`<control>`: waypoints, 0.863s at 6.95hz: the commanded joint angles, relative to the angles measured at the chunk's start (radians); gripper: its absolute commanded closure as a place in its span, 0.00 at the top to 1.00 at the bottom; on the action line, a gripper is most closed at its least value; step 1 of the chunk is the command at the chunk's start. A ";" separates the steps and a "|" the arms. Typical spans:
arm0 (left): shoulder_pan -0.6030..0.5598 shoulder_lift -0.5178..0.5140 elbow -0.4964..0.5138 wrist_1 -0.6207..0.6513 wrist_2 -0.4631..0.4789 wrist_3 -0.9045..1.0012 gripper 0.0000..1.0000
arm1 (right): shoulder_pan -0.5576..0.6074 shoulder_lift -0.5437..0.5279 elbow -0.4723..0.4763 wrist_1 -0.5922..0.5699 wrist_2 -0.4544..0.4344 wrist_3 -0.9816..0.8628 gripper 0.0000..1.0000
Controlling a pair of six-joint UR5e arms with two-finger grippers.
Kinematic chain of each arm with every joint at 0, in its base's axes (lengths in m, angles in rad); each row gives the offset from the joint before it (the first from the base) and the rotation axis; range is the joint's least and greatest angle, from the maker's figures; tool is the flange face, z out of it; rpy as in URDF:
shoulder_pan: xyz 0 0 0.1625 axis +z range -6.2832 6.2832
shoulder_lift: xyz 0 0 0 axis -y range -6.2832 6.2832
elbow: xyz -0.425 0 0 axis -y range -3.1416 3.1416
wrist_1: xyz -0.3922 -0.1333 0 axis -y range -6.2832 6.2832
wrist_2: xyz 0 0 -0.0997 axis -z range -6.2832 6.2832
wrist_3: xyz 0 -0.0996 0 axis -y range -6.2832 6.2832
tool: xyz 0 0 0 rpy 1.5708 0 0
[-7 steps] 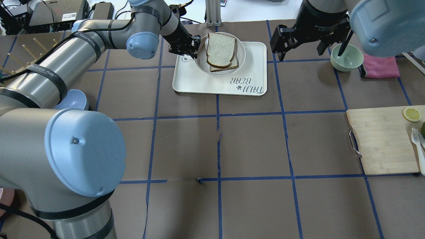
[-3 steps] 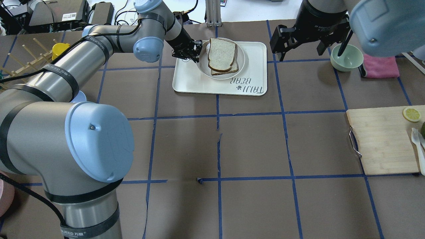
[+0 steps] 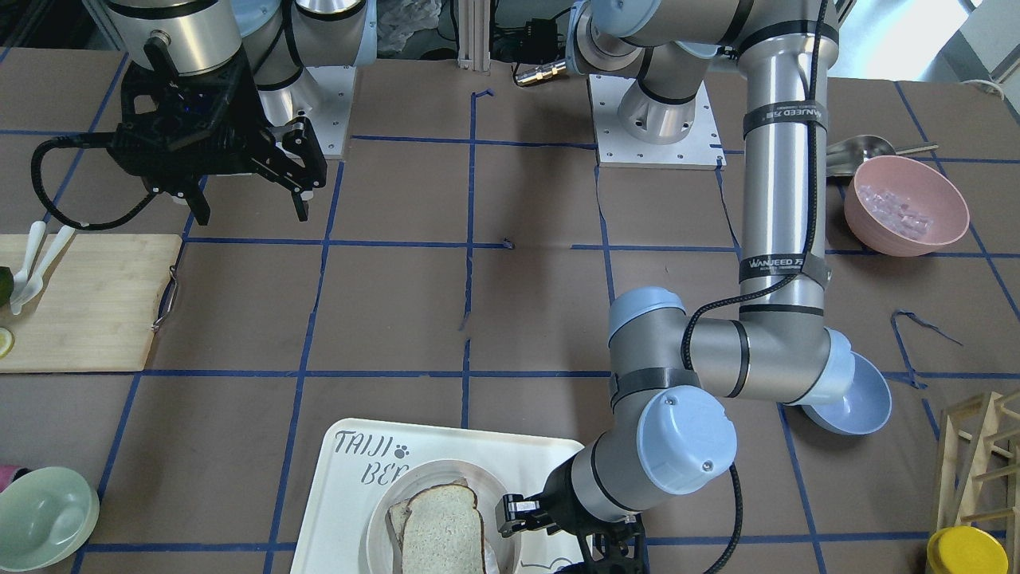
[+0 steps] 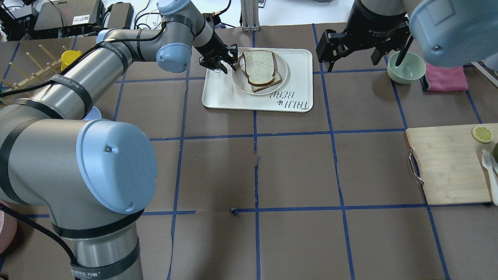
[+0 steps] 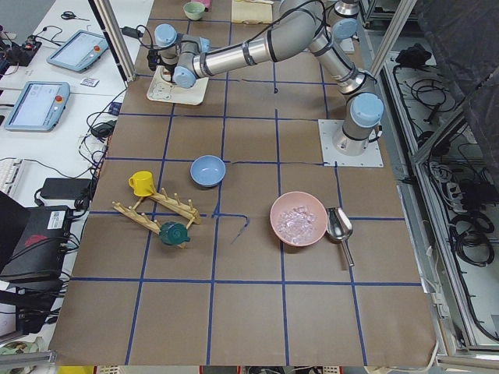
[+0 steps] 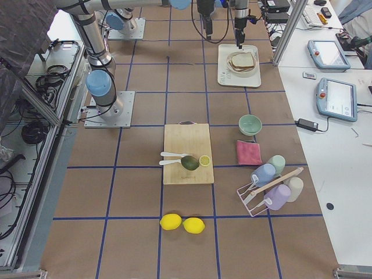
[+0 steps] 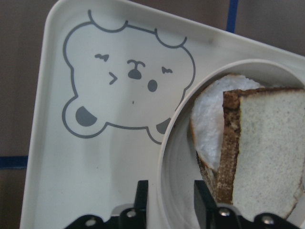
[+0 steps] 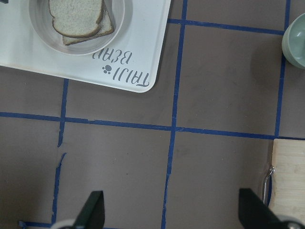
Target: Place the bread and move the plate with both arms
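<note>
Where the overhead view begins at its left edge, a wooden rack (image 4: 23, 72) and a yellow cup (image 4: 67, 58) sit behind the left arm (image 4: 74, 83), which stretches past them toward the tray (image 4: 221, 95). At its end the left tool (image 4: 230, 68) is low over the tray's bear-printed corner. Its jaws are parted only narrowly, one finger outside and one inside the rim of the plate (image 4: 242, 82). The wrist view shows a sliver of space on either side, so nothing looks pinched. The plate rests on the tray's far half. On it lies the bread (image 4: 260, 65), dark-crusted, stacked on a second slice (image 4: 272, 81) that pokes out beneath; the bread's edge is close to the inner finger. Right of the tray the right tool (image 4: 353, 65) hangs above the table (image 4: 295, 171), jaws spread wide and empty. Beyond it stand a green bowl (image 4: 406, 69) and a pink cloth (image 4: 447, 77); nearer, a cutting board (image 4: 447, 167) carries a lemon slice (image 4: 482, 134).
</note>
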 commanded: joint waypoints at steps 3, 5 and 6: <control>0.051 0.224 -0.004 -0.275 0.242 0.143 1.00 | 0.000 0.000 0.004 -0.002 0.003 0.000 1.00; 0.080 0.346 -0.016 -0.487 0.302 0.154 1.00 | 0.000 0.000 0.006 0.000 0.003 0.001 1.00; 0.106 0.411 -0.018 -0.554 0.300 0.154 1.00 | -0.002 0.000 0.004 0.000 0.001 0.000 1.00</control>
